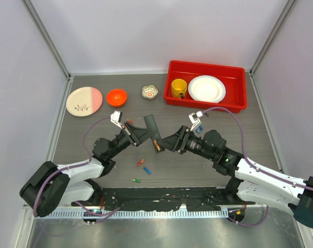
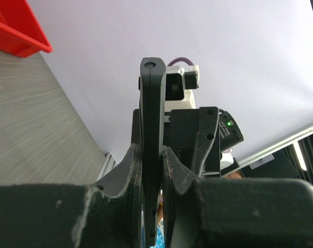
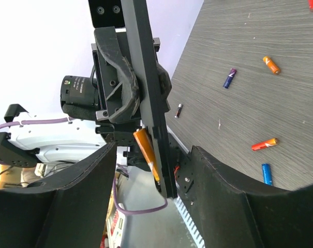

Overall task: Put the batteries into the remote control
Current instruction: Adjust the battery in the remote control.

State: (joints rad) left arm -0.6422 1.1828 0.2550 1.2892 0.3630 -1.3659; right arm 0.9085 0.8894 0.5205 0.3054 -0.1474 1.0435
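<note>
- The left gripper (image 2: 152,161) has its fingers clamped on the remote control (image 2: 152,103), which is held edge-on and reaches past their tips.
- The right gripper (image 3: 154,155) has its fingers spread, one on each side of the remote control, with a gap on both sides. An orange battery (image 3: 145,148) sits in the remote control between them.
- Beyond the right fingers, loose batteries (image 3: 264,144) lie scattered on the grey wood-grain table (image 3: 259,103). Their print is too small to read.
- Farther off, a red tray (image 1: 206,107) sits by the back edge, with pale walls (image 1: 146,31) around.

Top cam overhead, whole table (image 1: 223,155), L/R wrist cams close-up, facing each other, both on remote control (image 2: 152,129)
</note>
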